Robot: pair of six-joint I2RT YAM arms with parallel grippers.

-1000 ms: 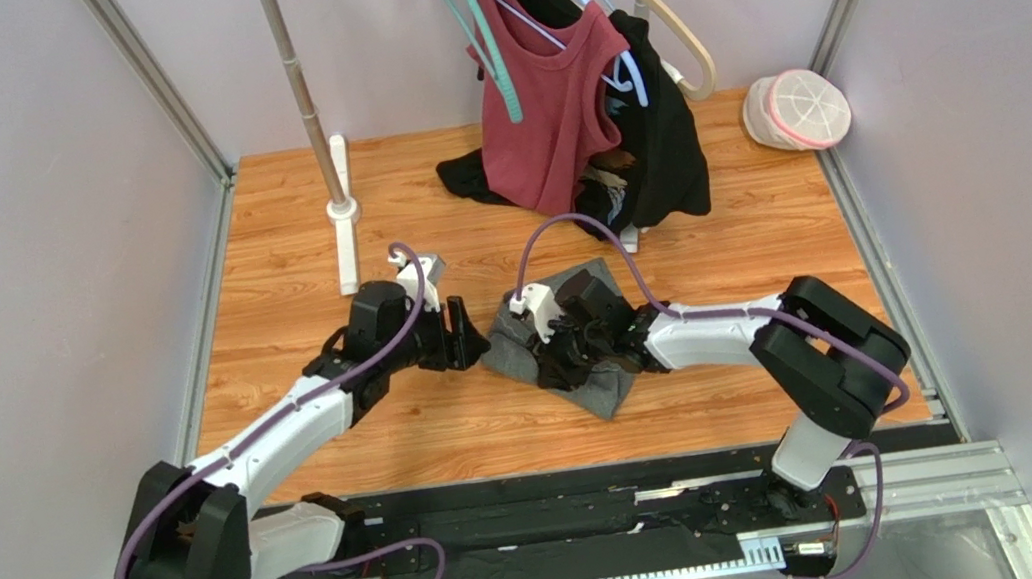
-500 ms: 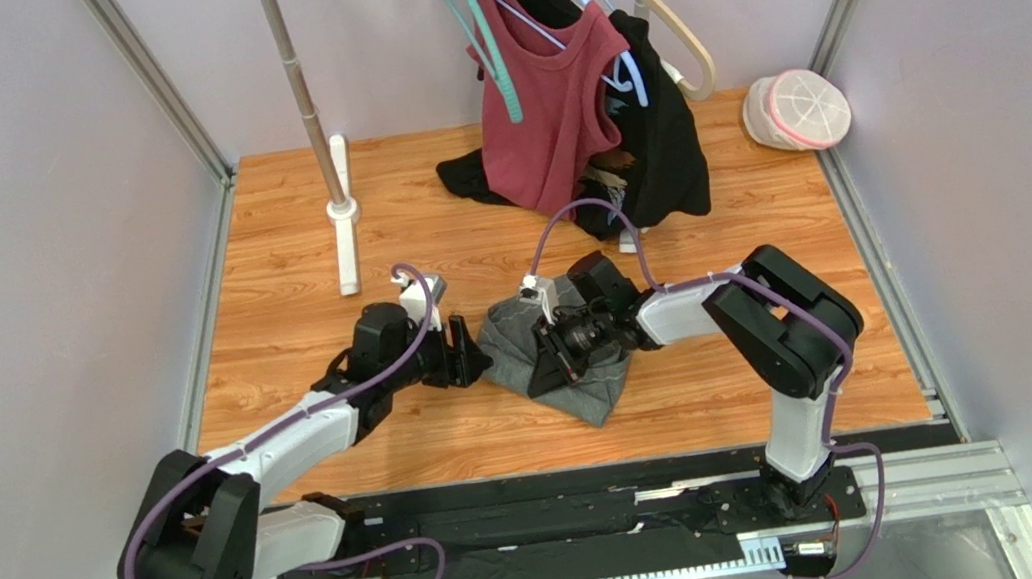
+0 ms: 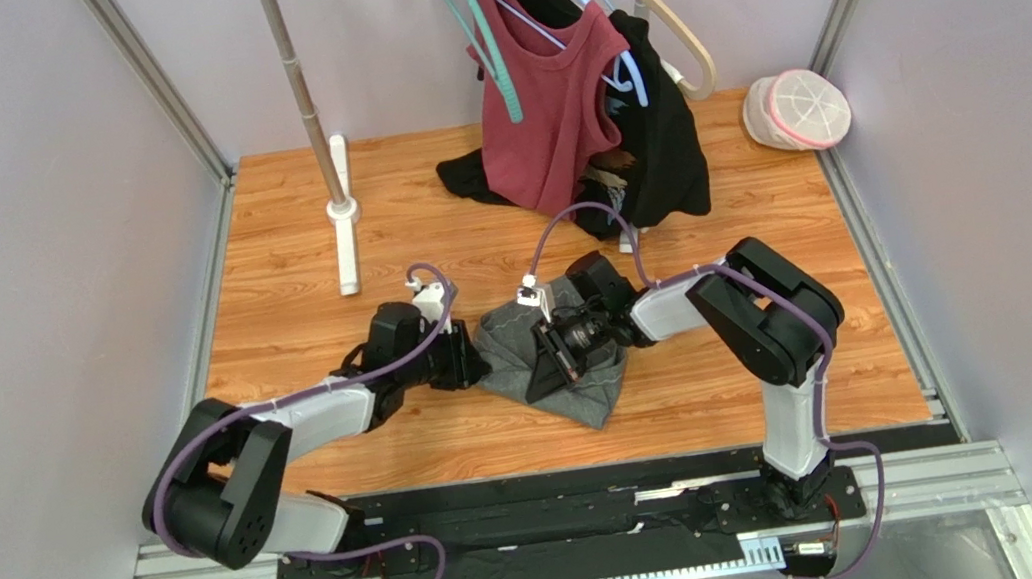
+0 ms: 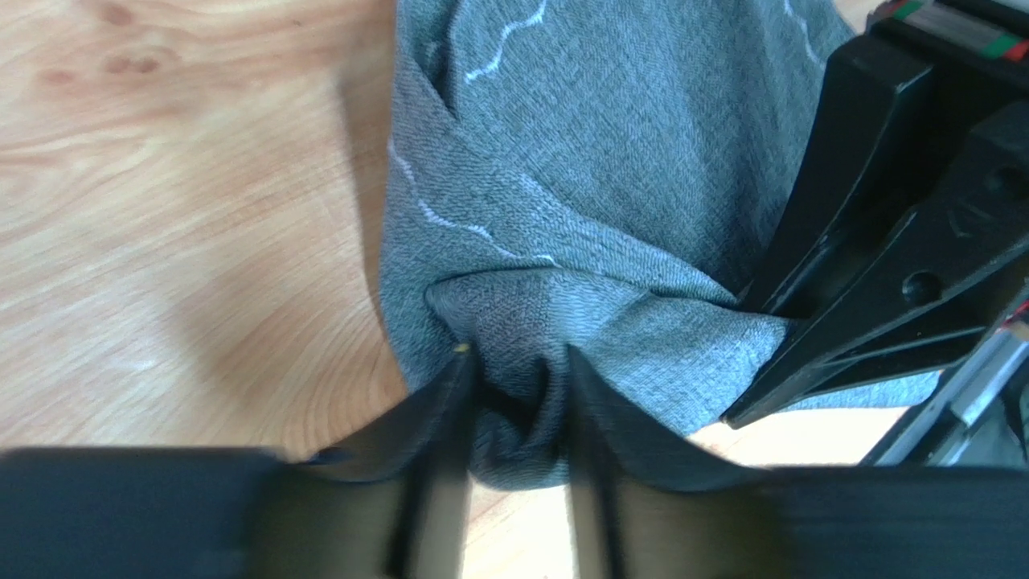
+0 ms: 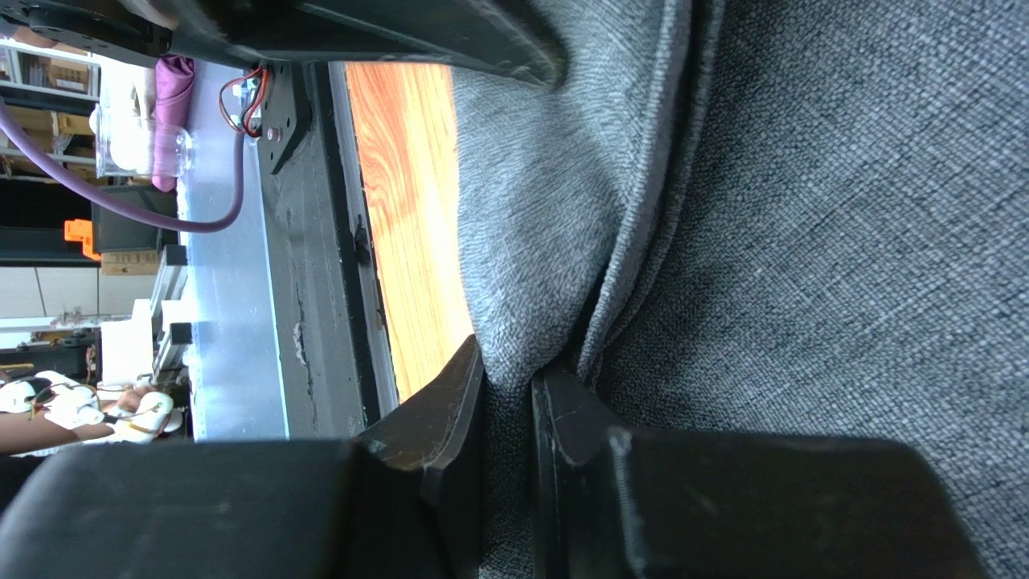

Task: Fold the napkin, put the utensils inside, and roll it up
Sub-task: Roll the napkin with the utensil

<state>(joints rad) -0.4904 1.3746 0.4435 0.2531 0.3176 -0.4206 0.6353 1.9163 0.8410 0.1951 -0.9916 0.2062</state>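
The dark grey napkin (image 3: 589, 388) lies bunched on the wooden table between the two arms. In the left wrist view its folds (image 4: 604, 145) show white stitching. My left gripper (image 3: 473, 361) is at the napkin's left edge, and its jaws (image 4: 519, 392) are closing on a puckered fold of cloth. My right gripper (image 3: 556, 354) lies on top of the napkin, shut (image 5: 509, 380) on a thin ridge of the grey cloth (image 5: 846, 241). The right arm's black housing (image 4: 918, 229) rests on the napkin close to my left fingers. The utensils are hidden.
A maroon top (image 3: 555, 87) and black garments (image 3: 660, 133) hang on a rack at the back, its pole (image 3: 295, 78) and white foot (image 3: 345, 238) at back left. A pink-and-white round object (image 3: 798, 111) sits in the back right corner. A black rail (image 3: 567, 502) borders the front.
My left gripper has lowered to the napkin's edge and is closing on a fold. My right gripper has shifted left on the napkin, which is now more bunched.
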